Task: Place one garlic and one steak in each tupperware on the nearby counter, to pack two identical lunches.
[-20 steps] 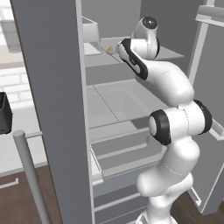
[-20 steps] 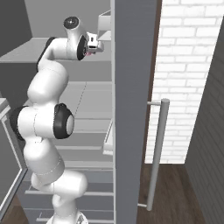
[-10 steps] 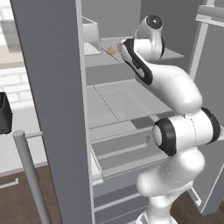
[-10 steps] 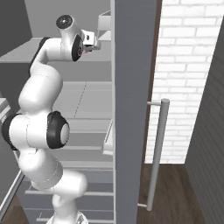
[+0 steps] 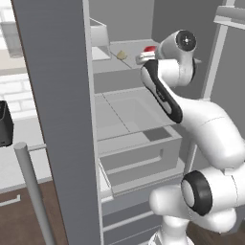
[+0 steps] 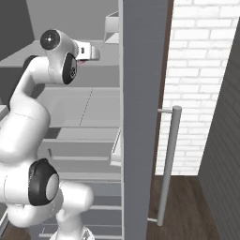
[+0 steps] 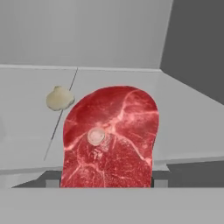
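Since a second ago the arm's elbow has dropped lower and swung outward while the hand stays reaching onto the upper fridge shelf (image 5: 112, 64). Grey fridge interior, open door with a bar handle (image 6: 168, 164), white brick wall (image 6: 199, 70) beside it; no writing anywhere. Hand view has the gripper (image 7: 105, 181) clamped on the steak (image 7: 109, 135), fingertips (image 7: 159, 180) hugging its sides. One garlic (image 7: 59, 98) sits on the shelf just beside it.
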